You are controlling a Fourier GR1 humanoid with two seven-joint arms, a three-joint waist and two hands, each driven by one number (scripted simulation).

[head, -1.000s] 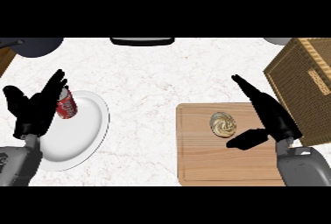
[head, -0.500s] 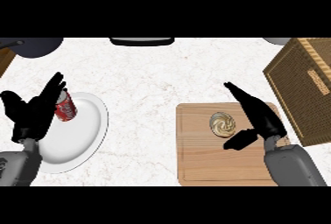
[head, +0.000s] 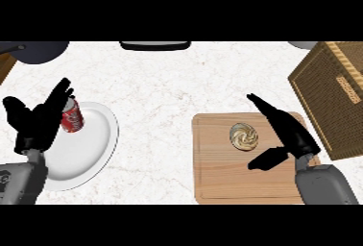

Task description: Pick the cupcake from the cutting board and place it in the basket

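Note:
A cupcake [head: 244, 136] with a swirled cream top sits on the wooden cutting board [head: 227, 182], in its upper middle. My right hand [head: 287, 132] hovers just right of the cupcake, fingers straight and pointing up-left, thumb spread toward the board's middle; it does not touch the cupcake. The woven basket [head: 333, 91] stands at the right edge, beyond the board. My left hand [head: 39, 120] rests open at the far left, fingers up, over the edge of a white plate.
A white plate [head: 89, 149] at the left carries a red can [head: 71, 118] standing near my left hand. A dark tray-like object [head: 154, 45] sits at the back middle and a dark round object [head: 32, 50] at the back left.
My right hand has slid left over the board, closing in on the cupcake's right side. The left hand has barely moved.

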